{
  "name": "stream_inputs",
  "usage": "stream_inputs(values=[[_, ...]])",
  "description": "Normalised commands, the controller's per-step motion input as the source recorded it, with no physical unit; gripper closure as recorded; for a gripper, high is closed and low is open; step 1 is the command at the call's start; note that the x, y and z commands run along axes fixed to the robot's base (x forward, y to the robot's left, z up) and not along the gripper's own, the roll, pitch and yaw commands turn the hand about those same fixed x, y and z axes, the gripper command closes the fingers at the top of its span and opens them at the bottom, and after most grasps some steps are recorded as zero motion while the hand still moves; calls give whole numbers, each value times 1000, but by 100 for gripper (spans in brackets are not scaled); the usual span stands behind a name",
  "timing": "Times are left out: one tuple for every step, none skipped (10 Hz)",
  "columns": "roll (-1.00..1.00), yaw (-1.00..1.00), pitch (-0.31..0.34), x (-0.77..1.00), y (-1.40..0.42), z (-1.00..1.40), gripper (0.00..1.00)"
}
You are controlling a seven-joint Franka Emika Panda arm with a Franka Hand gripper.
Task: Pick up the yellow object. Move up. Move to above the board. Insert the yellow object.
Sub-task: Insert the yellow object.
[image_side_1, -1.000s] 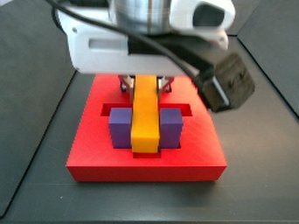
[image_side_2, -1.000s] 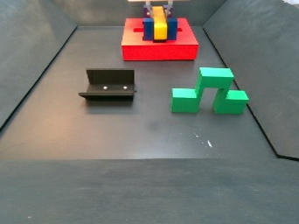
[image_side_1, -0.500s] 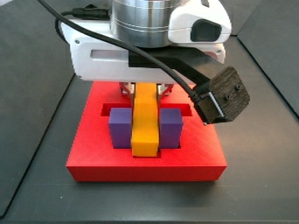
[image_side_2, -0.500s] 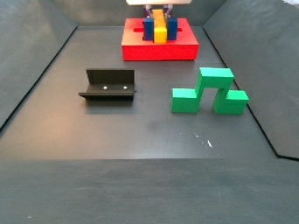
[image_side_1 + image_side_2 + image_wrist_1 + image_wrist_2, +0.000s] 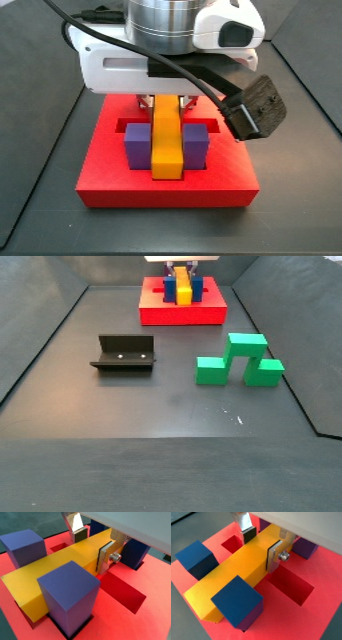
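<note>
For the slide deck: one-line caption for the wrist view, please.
Gripper over the red board, fingers flanking the yellow object lying in the channel between blue blocks.

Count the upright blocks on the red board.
4. Two purple blocks flank the yellow object; two blue blocks flank it farther along, beneath the tool. The tool may hide others.

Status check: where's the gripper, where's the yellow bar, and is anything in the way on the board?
Gripper over board, fingers flanking yellow object; grip unclear. Bar lying between purple blocks. Nothing obstructing.
</note>
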Motion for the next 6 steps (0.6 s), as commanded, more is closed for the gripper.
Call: stream_inputs(values=[[136, 117, 0, 183, -86, -209, 100], [120, 120, 0, 80, -63, -203, 100], [89, 23, 0, 77, -83, -183, 100], [36, 0, 0, 51, -51, -220, 100], [1, 0, 0, 0, -43, -143, 100], [0, 0, 0, 0, 0, 0, 100]])
